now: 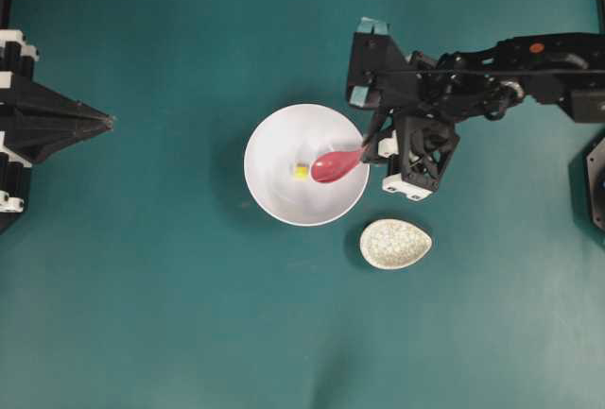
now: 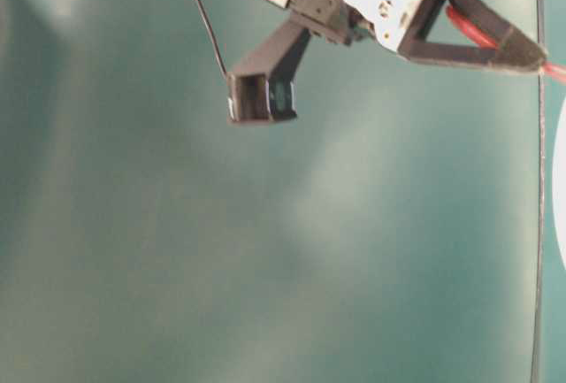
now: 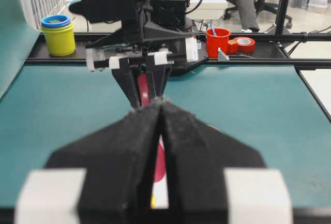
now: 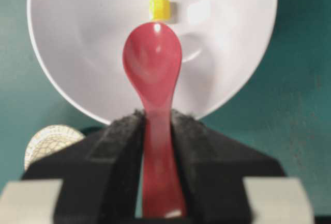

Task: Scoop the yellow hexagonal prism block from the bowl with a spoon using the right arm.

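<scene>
- The right gripper (image 4: 156, 131) is squeezed onto the handle of the spoon (image 4: 153, 74). Its two black, fuzzy-looking pads press the handle from both sides.
- The left gripper (image 3: 161, 111) is pressed together with only a thin crack between its fingers, and it holds nothing. It sits at the left edge of the table, well apart from the bowl (image 1: 274, 144).
- The spoon is shiny pink-red, with an oval scoop and a straight handle. Its scoop hangs over the inside of the bowl.
- The yellow hexagonal prism block (image 4: 160, 9) is tiny and bright. It sits in the bowl, just past the tip of the spoon.
- The bowl is big, round, smooth and plain white.
- A small speckled egg-shaped dish (image 1: 395, 244) sits near the bowl on the teal table (image 1: 142, 315).
- Only the overhead view and the left wrist view show both arms at once.
- The low table-level view shows only the bottom of the right arm and a thin red bit of spoon, not the block.
</scene>
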{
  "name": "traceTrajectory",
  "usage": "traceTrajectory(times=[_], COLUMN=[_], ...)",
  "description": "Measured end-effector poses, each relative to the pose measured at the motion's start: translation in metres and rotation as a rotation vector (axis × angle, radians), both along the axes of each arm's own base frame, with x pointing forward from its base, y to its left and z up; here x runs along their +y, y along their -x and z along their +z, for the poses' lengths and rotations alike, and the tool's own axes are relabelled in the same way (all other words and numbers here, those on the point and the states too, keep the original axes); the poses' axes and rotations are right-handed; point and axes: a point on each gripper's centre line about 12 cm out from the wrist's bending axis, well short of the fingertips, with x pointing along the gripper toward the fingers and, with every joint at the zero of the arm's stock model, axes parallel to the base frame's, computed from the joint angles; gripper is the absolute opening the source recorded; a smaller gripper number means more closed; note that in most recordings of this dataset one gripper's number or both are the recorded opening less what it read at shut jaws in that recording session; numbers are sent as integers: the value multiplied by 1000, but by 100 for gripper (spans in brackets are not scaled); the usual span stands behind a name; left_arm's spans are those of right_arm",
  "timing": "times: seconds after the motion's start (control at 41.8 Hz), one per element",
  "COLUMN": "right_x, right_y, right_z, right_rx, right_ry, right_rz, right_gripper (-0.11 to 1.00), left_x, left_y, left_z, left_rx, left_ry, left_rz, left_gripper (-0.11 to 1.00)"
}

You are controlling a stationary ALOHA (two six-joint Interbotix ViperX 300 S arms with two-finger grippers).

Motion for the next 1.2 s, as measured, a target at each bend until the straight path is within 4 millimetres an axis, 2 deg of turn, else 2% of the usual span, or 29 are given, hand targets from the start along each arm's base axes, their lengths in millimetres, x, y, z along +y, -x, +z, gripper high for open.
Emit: traceTrajectory(times=[0.622, 1.196], right_x=[-5, -10], right_y=[-6, -17], right_z=[-20, -24], right_rx=[56, -5], right_ry=[12, 37], right_rz=[-22, -45], right_gripper=[23, 23], left_x=[0, 0], left_y=[0, 0], left_z=[0, 0], left_rx=[2, 2], left_ry=[-1, -1], left_rz=[0, 0], left_gripper=[1, 1])
